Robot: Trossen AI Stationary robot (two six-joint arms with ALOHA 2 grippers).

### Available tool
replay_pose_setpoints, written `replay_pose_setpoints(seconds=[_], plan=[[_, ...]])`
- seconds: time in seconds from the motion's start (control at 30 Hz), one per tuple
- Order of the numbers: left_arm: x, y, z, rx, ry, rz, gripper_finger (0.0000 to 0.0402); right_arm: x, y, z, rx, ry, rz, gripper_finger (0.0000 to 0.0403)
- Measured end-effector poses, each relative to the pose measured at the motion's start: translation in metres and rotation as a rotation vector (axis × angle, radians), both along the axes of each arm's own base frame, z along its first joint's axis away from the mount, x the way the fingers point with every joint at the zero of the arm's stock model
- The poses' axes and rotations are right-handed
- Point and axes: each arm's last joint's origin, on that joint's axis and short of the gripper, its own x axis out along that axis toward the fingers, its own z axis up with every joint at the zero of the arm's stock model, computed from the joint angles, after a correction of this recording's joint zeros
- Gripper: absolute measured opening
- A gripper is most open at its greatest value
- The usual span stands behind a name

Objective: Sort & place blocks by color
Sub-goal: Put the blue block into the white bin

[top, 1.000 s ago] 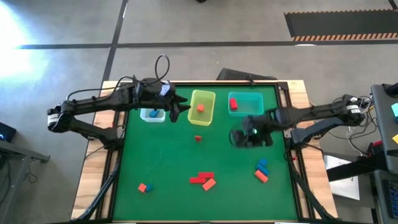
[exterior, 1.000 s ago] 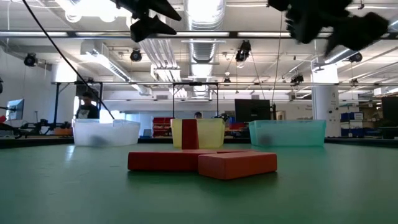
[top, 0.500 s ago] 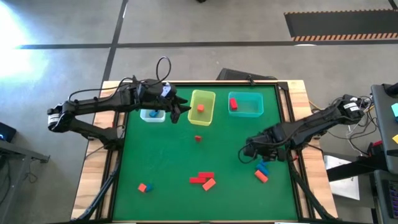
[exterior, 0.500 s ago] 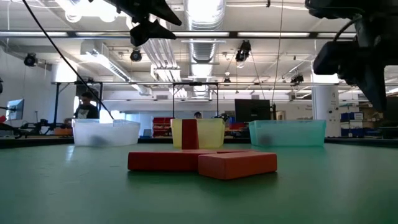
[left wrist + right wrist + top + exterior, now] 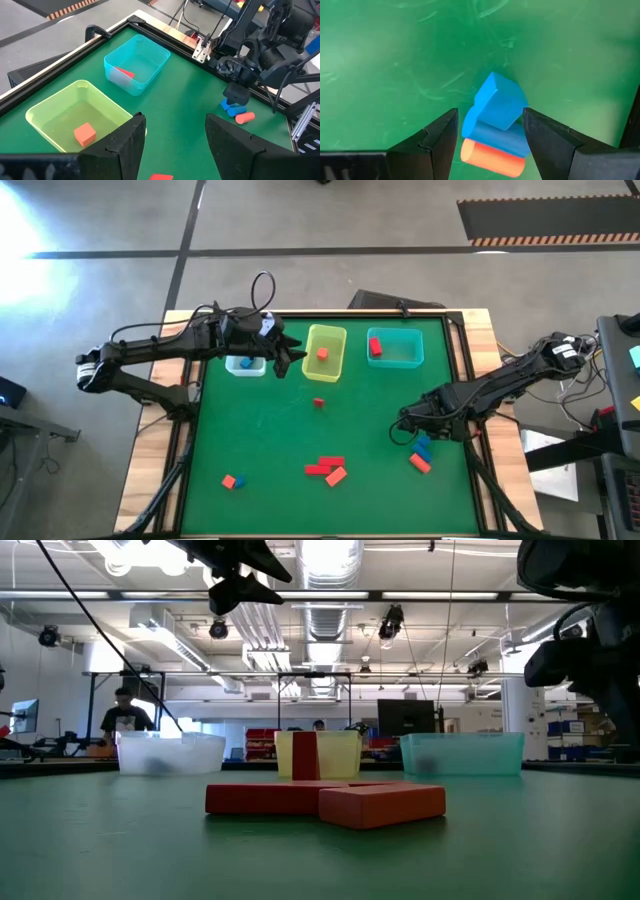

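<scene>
My right gripper (image 5: 489, 136) is open and points down over a small heap near the table's right edge: two blue blocks (image 5: 496, 104) stacked beside an orange one (image 5: 491, 158). Its fingers stand on either side of the blue blocks without touching them. The high view shows this gripper (image 5: 409, 427) just on the far side of the heap (image 5: 422, 450). My left gripper (image 5: 293, 352) is open and hovers between the clear bin (image 5: 245, 365) and the yellow bin (image 5: 325, 352). Two red bars (image 5: 322, 468) and an orange block (image 5: 336, 476) lie mid-table.
The teal bin (image 5: 395, 348) holds a red block, the yellow bin an orange cube (image 5: 85, 134), and the clear bin a blue block. A small red block (image 5: 319, 402) lies near the yellow bin. An orange and a blue block (image 5: 232, 481) sit near the front left. The table's raised frame (image 5: 470, 440) runs close to the right gripper.
My right gripper has moved from in front of the teal bin toward the table's near edge and a little right, and has come down over the blue and orange heap. Its arm now reaches lower across the right edge. No block has moved.
</scene>
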Motion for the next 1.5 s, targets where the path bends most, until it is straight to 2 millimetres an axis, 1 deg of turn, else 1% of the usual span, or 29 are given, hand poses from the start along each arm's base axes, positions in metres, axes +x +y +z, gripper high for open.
replay_pose_setpoints(seconds=[0.27,0.57,0.67,0.9,1.13,1.27,1.33,1.43,1.5], plan=[[0.0,0.0,0.0,0.0,0.0,0.001,0.0189,-0.009,0.005,-0.01,0.015,0.051,-0.005,0.021],[0.0,0.0,0.0,0.0,0.0,0.002,0.0189,-0.009,0.004,-0.016,-0.02,0.023,-0.033,0.0207],[0.0,0.0,0.0,0.0,0.0,0.002,0.0189,-0.01,0.004,-0.018,-0.02,0.023,-0.033,0.0189],[0.0,0.0,0.0,0.0,0.001,0.002,0.0189,-0.009,0.004,-0.024,-0.01,-0.018,-0.032,0.0121],[0.0,0.0,0.0,0.0,0.001,0.002,0.0189,-0.008,0.003,-0.023,-0.054,-0.038,-0.032,0.0119],[0.0,0.0,0.0,-0.001,0.001,0.002,0.0189,-0.002,-0.001,-0.016,-0.184,-0.112,-0.052,0.0127],[0.0,0.0,0.0,-0.001,0.0,0.002,0.0189,0.003,-0.003,-0.009,-0.263,-0.185,-0.054,0.0126],[0.001,0.0,0.001,0.004,-0.018,0.002,0.0189,0.016,-0.009,0.006,-0.387,-0.357,-0.038,0.0121],[0.002,0.0,0.004,0.008,-0.047,-0.007,0.0189,0.028,-0.014,0.018,-0.49,-0.51,0.006,0.0121]])
